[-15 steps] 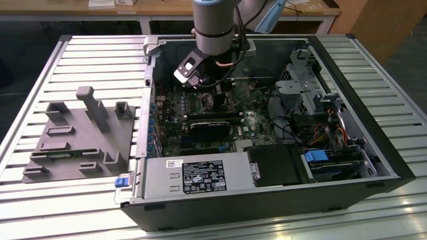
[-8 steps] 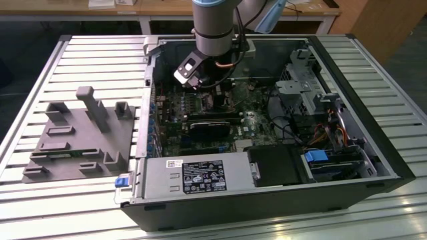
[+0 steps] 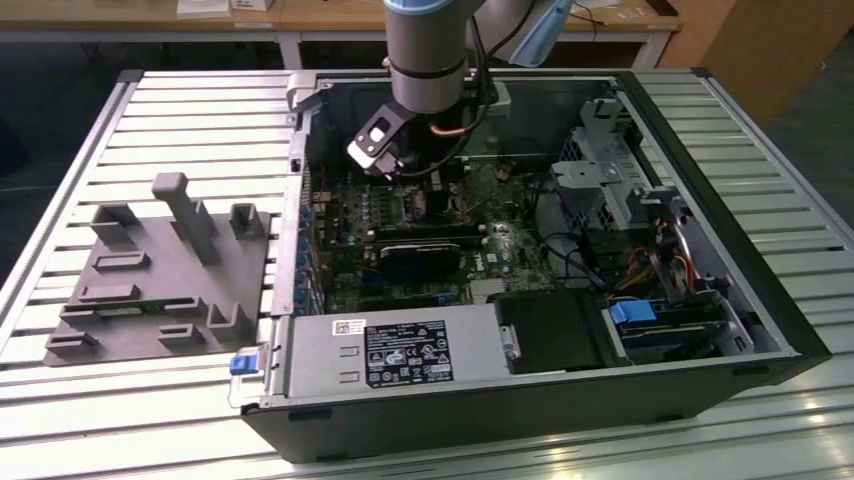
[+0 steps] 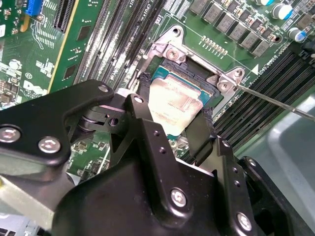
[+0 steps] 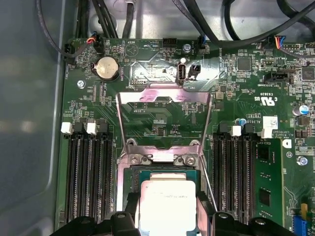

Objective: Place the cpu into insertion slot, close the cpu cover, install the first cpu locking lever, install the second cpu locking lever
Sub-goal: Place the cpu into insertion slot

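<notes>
ROBOT SEATS PROCESSOR: A Universal Robots arm reaches down into an open desktop computer case lying on its side on a slatted metal table. A grey moulded fixture sits beside the case on the exterior view's left, and the grey power supply runs along the case's near edge. In the second wrist view the gripper pinches the cpu, its two black fingers pressed against opposite edges of the pale metal-topped chip. The cpu sits directly over the insertion slot, the chip's own teal edge showing past its metal top (whether the chip has fully settled in cannot be told). In the first wrist view the cpu cover stands swung open behind the socket, its square cutout framing the green motherboard. A thin wire locking lever slants away from the socket's corner, apart from the cover. Black memory slots flank the socket on both sides, and a coin cell battery lies beyond the cover.
</notes>
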`<state>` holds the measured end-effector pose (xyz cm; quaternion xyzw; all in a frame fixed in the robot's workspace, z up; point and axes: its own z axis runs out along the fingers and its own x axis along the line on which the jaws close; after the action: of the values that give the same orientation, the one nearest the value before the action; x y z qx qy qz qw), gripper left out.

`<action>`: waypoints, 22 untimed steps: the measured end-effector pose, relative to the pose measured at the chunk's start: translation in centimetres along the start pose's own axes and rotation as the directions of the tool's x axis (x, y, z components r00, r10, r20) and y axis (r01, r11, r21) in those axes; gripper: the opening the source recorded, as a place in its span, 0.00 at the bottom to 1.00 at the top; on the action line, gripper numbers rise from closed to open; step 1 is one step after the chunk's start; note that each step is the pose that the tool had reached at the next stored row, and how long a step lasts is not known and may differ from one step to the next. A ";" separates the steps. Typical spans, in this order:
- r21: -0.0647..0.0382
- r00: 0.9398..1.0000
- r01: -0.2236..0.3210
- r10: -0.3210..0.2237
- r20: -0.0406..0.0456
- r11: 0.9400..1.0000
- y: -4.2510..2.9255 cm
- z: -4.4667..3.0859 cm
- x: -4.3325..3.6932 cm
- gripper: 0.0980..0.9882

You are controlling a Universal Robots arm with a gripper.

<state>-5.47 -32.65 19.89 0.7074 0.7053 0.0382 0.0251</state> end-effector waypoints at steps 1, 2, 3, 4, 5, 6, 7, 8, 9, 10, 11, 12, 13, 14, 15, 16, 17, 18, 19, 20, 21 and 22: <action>0.000 1.000 0.000 0.000 0.000 1.000 0.00 0.03 0.02 0.50; 0.000 1.000 0.000 0.000 0.000 1.000 -0.01 0.07 0.04 0.50; 0.000 1.000 0.000 0.000 0.000 1.000 -0.01 0.11 0.07 0.50; 0.000 1.000 0.000 0.000 0.000 1.000 -0.02 0.15 0.11 0.50; 0.000 1.000 0.000 0.000 0.000 1.000 -0.02 0.19 0.16 0.50; 0.000 1.000 0.000 0.000 0.000 1.000 -0.02 0.21 0.19 0.50; 0.000 1.000 0.000 0.000 0.000 1.000 -0.02 0.21 0.21 0.50; 0.000 1.000 0.000 0.000 0.000 1.000 -0.02 0.22 0.22 0.50; 0.000 1.000 0.000 0.000 0.000 1.000 -0.03 0.25 0.24 0.50; 0.000 1.000 0.000 0.000 0.000 1.000 -0.03 0.30 0.24 0.50; 0.000 1.000 0.000 0.000 0.000 1.000 -0.04 0.37 0.24 0.50; 0.000 1.000 0.000 0.000 0.000 1.000 -0.04 0.42 0.25 0.50; 0.000 1.000 0.000 0.000 0.000 1.000 -0.04 0.42 0.25 0.50; 0.000 1.000 0.000 0.000 0.000 1.000 -0.05 0.42 0.25 0.50; 0.000 1.000 0.000 0.000 0.000 1.000 -0.06 0.44 0.26 0.50; 0.000 1.000 0.000 0.000 0.000 1.000 -0.07 0.45 0.29 0.50; 0.000 1.000 0.000 0.000 0.000 1.000 -0.08 0.47 0.32 0.50; 0.000 1.000 0.000 0.000 0.000 1.000 -0.09 0.47 0.35 0.50; 0.000 1.000 0.000 0.000 0.000 1.000 -0.11 0.48 0.38 0.50; 0.000 1.000 0.000 0.000 0.000 1.000 -0.13 0.48 0.39 0.50; 0.000 1.000 0.000 0.000 0.000 1.000 -0.13 0.51 0.40 0.50; 0.000 1.000 0.000 0.000 0.000 1.000 -0.13 0.55 0.40 0.50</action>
<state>-5.55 -32.24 19.34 0.7074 0.7054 0.0383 0.0250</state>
